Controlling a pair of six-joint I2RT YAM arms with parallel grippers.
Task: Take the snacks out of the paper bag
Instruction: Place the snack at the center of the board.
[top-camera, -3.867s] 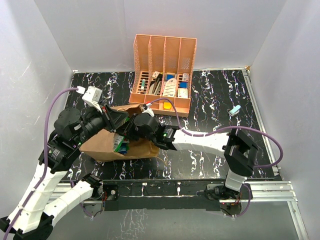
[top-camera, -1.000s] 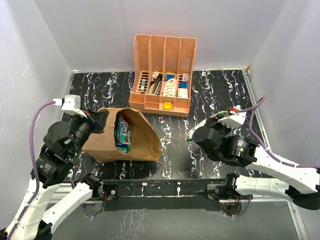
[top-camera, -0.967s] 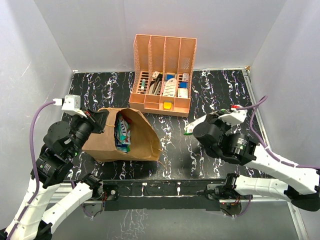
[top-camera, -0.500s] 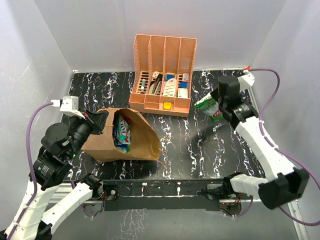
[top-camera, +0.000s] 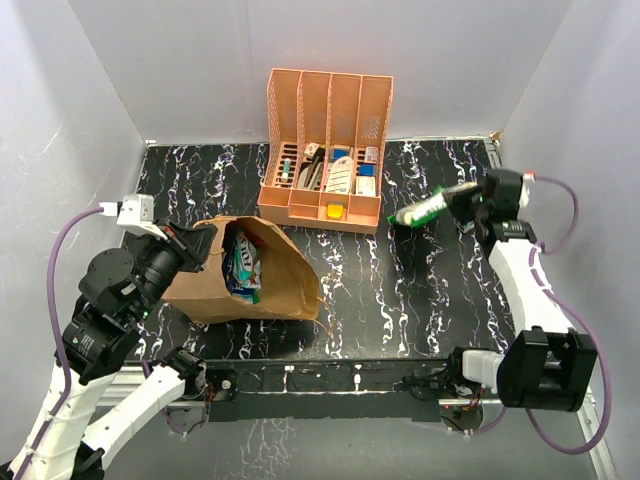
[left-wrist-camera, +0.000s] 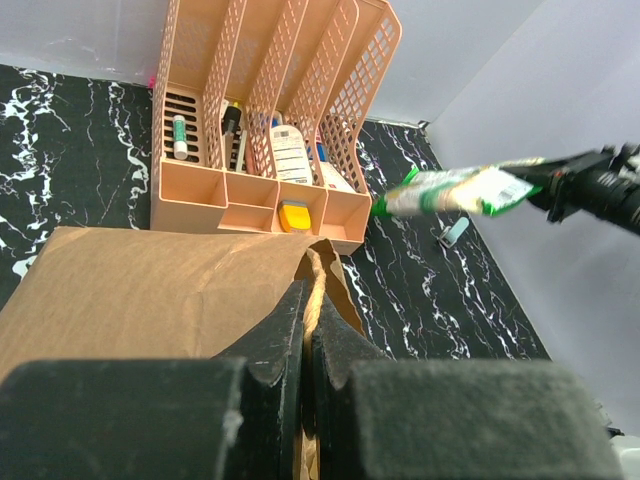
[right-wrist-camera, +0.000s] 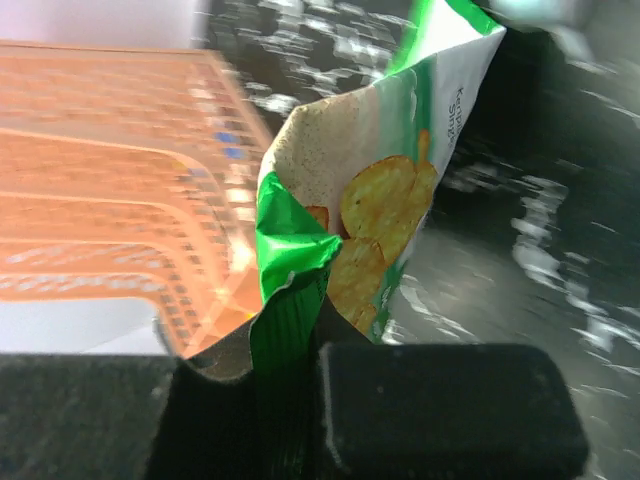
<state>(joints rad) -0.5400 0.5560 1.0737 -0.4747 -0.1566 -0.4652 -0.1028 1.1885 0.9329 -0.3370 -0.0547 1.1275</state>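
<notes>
The brown paper bag (top-camera: 280, 275) lies on its side at the left of the black table, mouth open towards the camera, with several glossy packets (top-camera: 240, 265) inside. My left gripper (top-camera: 205, 243) is shut on the bag's twisted paper handle (left-wrist-camera: 316, 285), holding the mouth up. My right gripper (top-camera: 458, 197) is shut on a green chip packet (top-camera: 428, 208) and holds it in the air at the right, in front of the orange organiser. The packet fills the right wrist view (right-wrist-camera: 375, 190) and shows in the left wrist view (left-wrist-camera: 455, 190).
The orange four-compartment organiser (top-camera: 328, 120) with stationery stands at the back centre. A small light-blue item (left-wrist-camera: 453, 232) lies on the table at the right. White walls close in the table on three sides.
My right gripper pulled a green packet out of the bag, swung it across to the right and brought it near the organiser. My left gripper kept hold of the bag's handle.
</notes>
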